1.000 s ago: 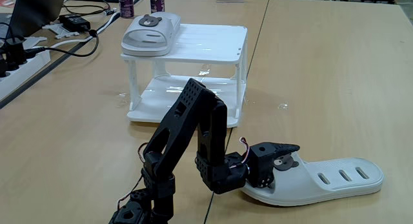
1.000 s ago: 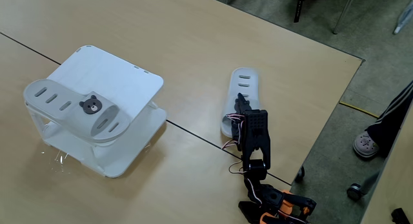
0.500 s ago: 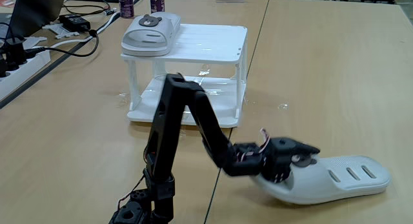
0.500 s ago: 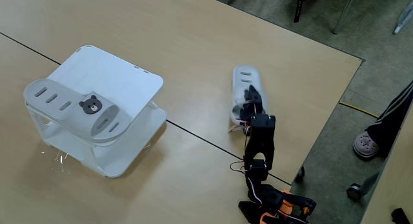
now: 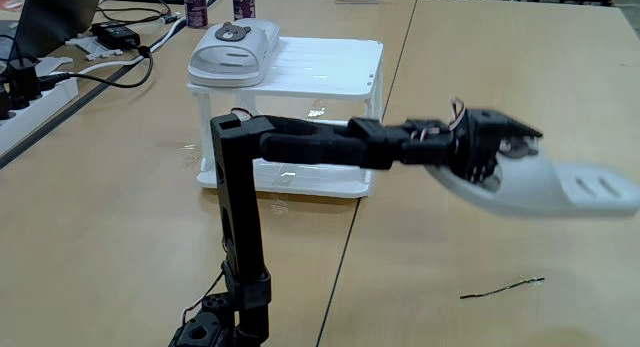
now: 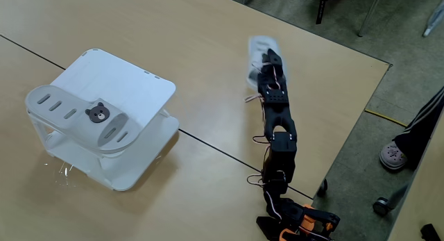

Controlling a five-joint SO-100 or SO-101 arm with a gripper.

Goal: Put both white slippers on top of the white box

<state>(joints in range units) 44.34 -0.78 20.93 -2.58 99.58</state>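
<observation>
**Desk:** Wooden tabletop (image 5: 484,79), two pale panels meeting at a seam, cables and a power strip (image 5: 25,102) at the left edge in the low fixed view. What is the claw doing?

**Photographer:** The gripper (image 5: 505,152) sits at the end of a black arm (image 5: 300,145) stretched out nearly level above the table. Its fingers are closed on the strap end of one white slipper (image 5: 560,187), which hangs clear of the wood, heel end blurred and pointing right. In the high fixed view the same gripper (image 6: 267,60) and the carried slipper (image 6: 258,46) appear at the far end of the extended arm, the slipper smeared and hard to read.

**Desk:** And the other slipper?

**Photographer:** The second slipper (image 5: 235,49) lies on the flat top of the white box (image 5: 330,62), along its left side in the low view, bear badge toward the near end. From above, the slipper (image 6: 80,117) lies along the near-left edge of the box (image 6: 132,85), badge and vent slots plain to see.

**Desk:** Anything else around it?

**Photographer:** A thin dark wire (image 5: 500,287) lies loose on the table below the raised slipper. Two dark bottles (image 5: 243,1) stand behind the box. In the high view, a shoe (image 6: 397,154) rests on the grey floor off the table's right edge, beside dark fabric.
</observation>
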